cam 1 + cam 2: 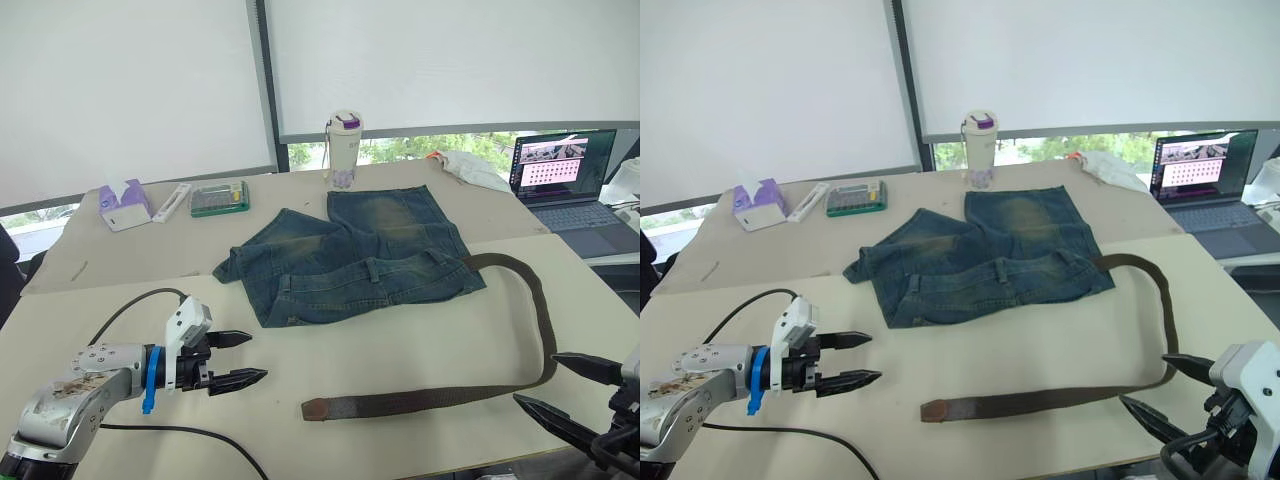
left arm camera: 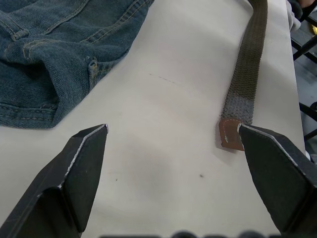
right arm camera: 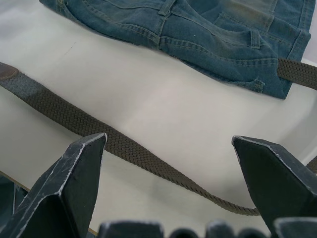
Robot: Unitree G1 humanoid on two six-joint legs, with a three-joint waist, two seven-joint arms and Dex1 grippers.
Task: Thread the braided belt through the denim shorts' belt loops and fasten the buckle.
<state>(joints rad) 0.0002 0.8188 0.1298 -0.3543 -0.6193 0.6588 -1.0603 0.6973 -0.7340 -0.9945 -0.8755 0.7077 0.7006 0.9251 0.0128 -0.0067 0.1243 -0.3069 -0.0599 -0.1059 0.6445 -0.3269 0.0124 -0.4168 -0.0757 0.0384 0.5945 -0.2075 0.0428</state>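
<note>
both grippers, left [image 1: 238, 360] and right [image 1: 555, 385], hovered spread wide and empty. the denim shorts [image 1: 355, 255] lay mid-table; the braided belt [image 1: 440, 398] curved from their right side toward its leather tip [image 1: 315, 409].

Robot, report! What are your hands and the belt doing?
Both grippers, left and right, open, empty. Braided belt runs out from denim shorts, leather-tip end loose on table. Nothing in the way.
</note>
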